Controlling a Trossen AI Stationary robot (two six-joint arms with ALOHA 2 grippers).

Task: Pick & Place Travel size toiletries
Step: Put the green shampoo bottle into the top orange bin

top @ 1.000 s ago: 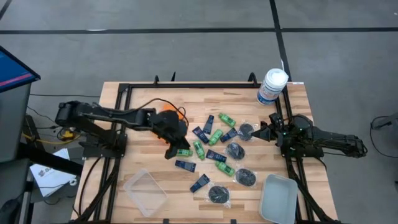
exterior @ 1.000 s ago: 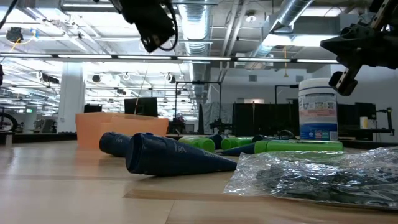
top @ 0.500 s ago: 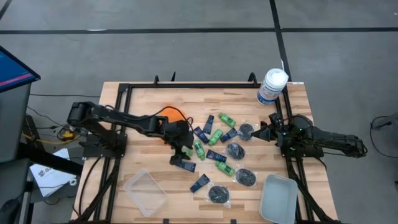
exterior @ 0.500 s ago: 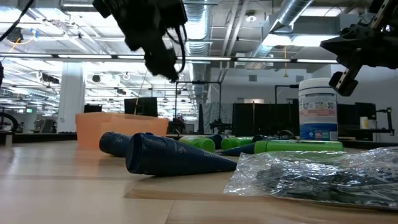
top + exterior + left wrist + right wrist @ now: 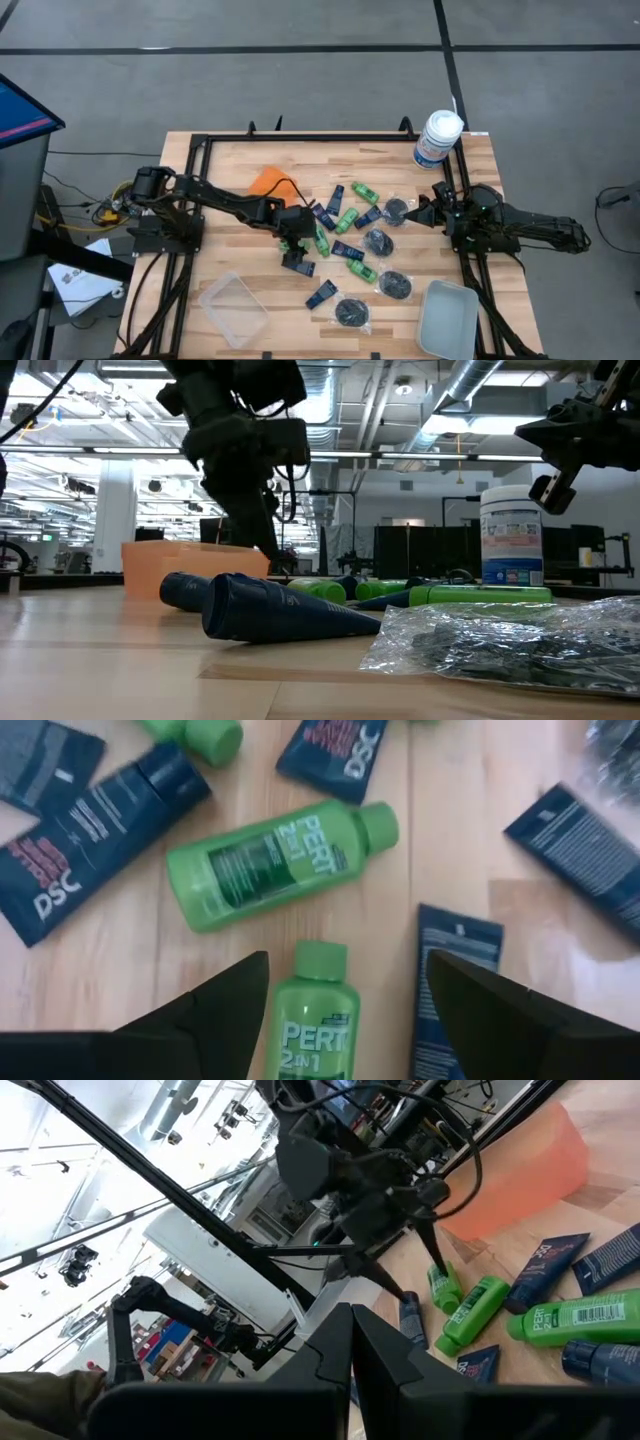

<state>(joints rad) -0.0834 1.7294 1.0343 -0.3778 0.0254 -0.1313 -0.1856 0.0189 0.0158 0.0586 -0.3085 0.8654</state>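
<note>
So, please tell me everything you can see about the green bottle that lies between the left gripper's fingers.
The green bottle is small, bright green plastic with a round green cap. Its white lettering reads PERT 2in1. It lies flat on the wooden table, cap pointing away from the left gripper, whose open fingers stand on either side without touching it. A dark tube lies close beside it, and another green bottle lies just beyond the cap.

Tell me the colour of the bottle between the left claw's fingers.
Bright green, cap included, with white "PERT 2in1" lettering; the bottle shows best in the left wrist view.
</note>
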